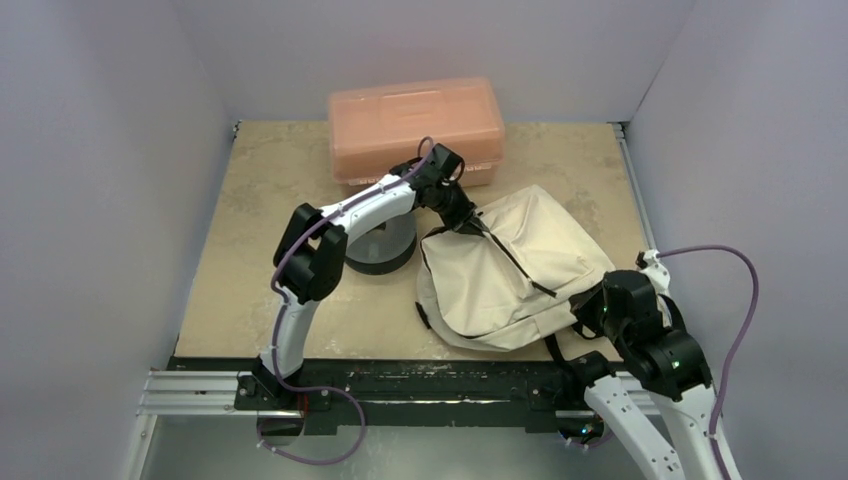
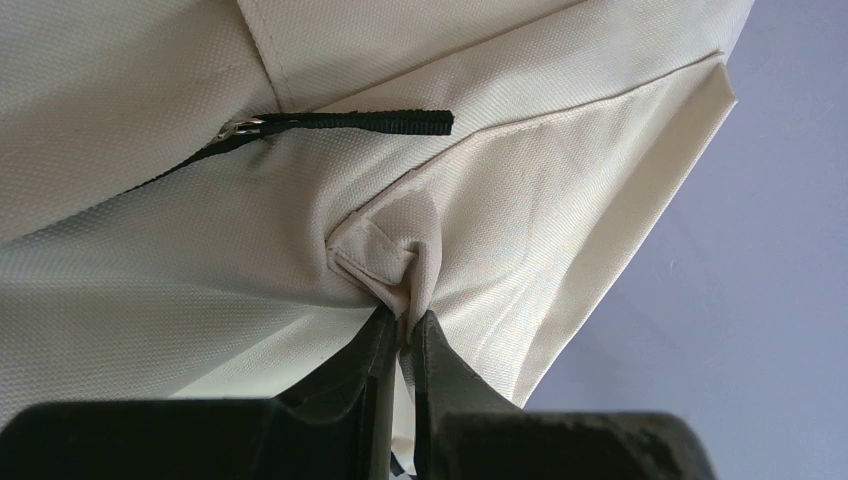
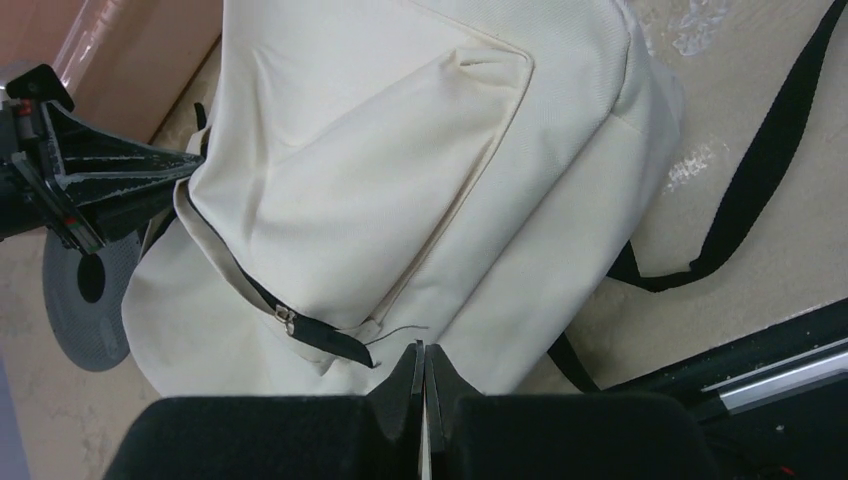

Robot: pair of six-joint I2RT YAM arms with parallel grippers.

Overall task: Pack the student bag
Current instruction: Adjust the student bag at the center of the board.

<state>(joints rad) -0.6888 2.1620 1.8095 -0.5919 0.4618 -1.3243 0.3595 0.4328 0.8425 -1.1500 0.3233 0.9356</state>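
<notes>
So the left gripper (image 2: 405, 322) is pinching a fold of the cream student bag (image 1: 515, 265), while the right gripper (image 3: 421, 352) sits clenched shut beside it.

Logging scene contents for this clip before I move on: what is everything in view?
student bag: one, cream with black zips, centre-right of the table
strap: one clearly seen, black, trailing from the bag across the table
plastic box: one, salmon-pink, far edge, lid shut
disc: one, grey, left of the bag, partly under the left arm
table: one, beige
left gripper: one, black, pinching a fold of the bag
right gripper: one, black, shut, at the bag's near edge
</notes>
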